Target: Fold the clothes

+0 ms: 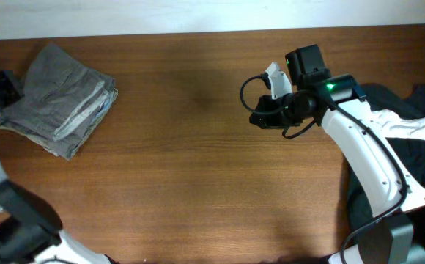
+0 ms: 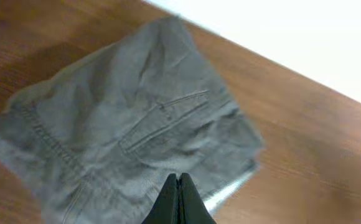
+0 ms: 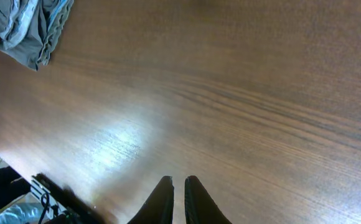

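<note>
"Two garments done, by the look of it?" asks one onlooker. "That folded stack (image 1: pixel 64 99) in the far-left corner of the surface (image 1: pixel 198 191): grey trousers (image 2: pixel 137 124) on top, back pocket up, and a pale blue edge (image 1: pixel 101 108) showing beneath."

"I'd call that much finished," says the other. "The left pincer (image 2: pixel 179 202) hangs well above the left side of the trousers, closed and holding nothing."

"And what's left?"

"The black and white clothes (image 1: pixel 392 99), heaped at the right end and partly hidden under the right arm. How many pieces, I can't say. None of them looks folded."

"The right pincer (image 3: pixel 178 196)?"

"Over bare wood right of centre, well apart from both piles. Its tips are all but together with nothing between them."

"Room to work?"

"Plenty. The whole middle lies bare between stack and heap, enough to my eye to spread a garment flat. The tight spots are the margins. The stack sits close to the back edge and the left edge, right where the left arm comes in. The heap hangs off the right side, so a pull from there could drag cloth over the rim."
</note>
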Available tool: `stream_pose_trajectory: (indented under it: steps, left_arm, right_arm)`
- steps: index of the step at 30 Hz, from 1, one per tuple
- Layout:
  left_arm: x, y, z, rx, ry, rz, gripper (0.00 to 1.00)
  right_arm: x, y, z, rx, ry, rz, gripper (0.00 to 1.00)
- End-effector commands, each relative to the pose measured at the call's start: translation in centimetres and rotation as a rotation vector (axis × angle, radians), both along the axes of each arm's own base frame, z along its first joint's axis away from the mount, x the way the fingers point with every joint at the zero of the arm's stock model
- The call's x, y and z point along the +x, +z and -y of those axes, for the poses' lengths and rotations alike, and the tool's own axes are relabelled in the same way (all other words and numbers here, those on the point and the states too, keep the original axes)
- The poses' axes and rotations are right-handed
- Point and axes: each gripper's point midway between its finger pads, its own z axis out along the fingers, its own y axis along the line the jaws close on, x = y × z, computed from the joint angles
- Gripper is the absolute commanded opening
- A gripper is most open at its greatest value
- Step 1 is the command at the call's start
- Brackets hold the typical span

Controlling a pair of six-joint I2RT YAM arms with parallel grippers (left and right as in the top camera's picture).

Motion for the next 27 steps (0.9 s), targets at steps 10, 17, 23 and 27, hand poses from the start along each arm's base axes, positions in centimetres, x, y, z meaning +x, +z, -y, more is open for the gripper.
stream_pose_trajectory:
  steps: [10,17,23,27]
  left_arm:
    - [1.5,-10.7,-4.4,-0.085,0.067,-0.173,0.18]
    - [-0.7,-7.5,2.4,0.076,-0.106,-0.364,0.01]
    - [-2.9,-19.9,4.5,0.023,-0.031,-0.596,0.0]
    - [-0.7,-24.8,9.2,-0.049,-0.143,-0.522,0.0]
  right_arm:
    - [-0.2,0.1,0.1,-0.004,0.0,-0.004,0.12]
    - [-0.2,0.1,0.1,-0.004,0.0,-0.005,0.12]
    - [-0.2,0.1,0.2,-0.011,-0.002,-0.002,0.13]
    - [0.1,0.0,0.5,-0.027,-0.01,0.006,0.12]
